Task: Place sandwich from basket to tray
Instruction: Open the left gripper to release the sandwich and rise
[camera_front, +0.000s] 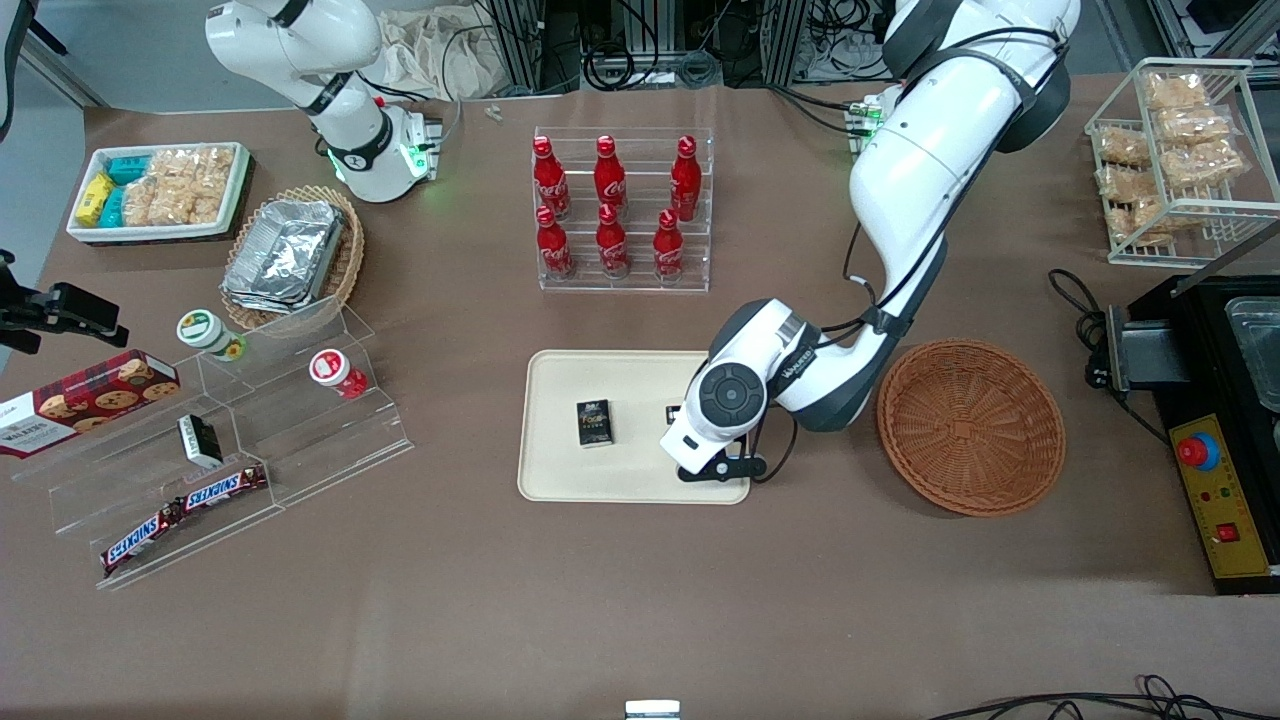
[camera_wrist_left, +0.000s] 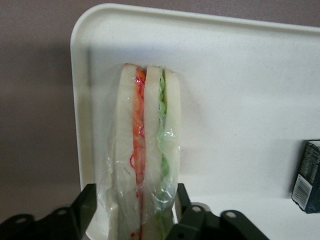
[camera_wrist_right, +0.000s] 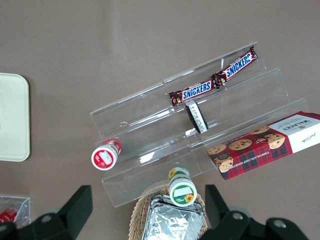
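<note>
**Cream tray reached, sandwich being let go**

Cream-beige and low-rimmed, the tray (camera_front: 560, 440) lies on the brown surface (camera_front: 640, 600) nearer the front camera than the rack of red bottles (camera_front: 622, 210). A small dark packet (camera_front: 594, 421) already rests on it. Over the tray's end toward the working arm hangs the left arm's pincer (camera_front: 722, 468), its wrist housing hiding whatever is beneath it in the front view.

The wrist view fills that gap: the sandwich (camera_wrist_left: 146, 150) stands on edge in its clear wrap, white bread with orange-red and green filling, and the two black fingers (camera_wrist_left: 84, 207) are opening on either side of it. The pincer is thus letting go of the sandwich. The wedge is over the tray, close to a rounded corner and just beside the rim (whether its lower edge already touches the tray floor cannot be told).

Farther toward the working arm's end, the reddish-brown wicker basket (camera_front: 970, 426) sits with nothing visible in it, well apart from the pincer.

Judged from this, the pick and the carry are done. What seems left is to finish spreading the fingers and lift clear of the wedge. Standing on edge so near the rim, it may tip once released.
</note>
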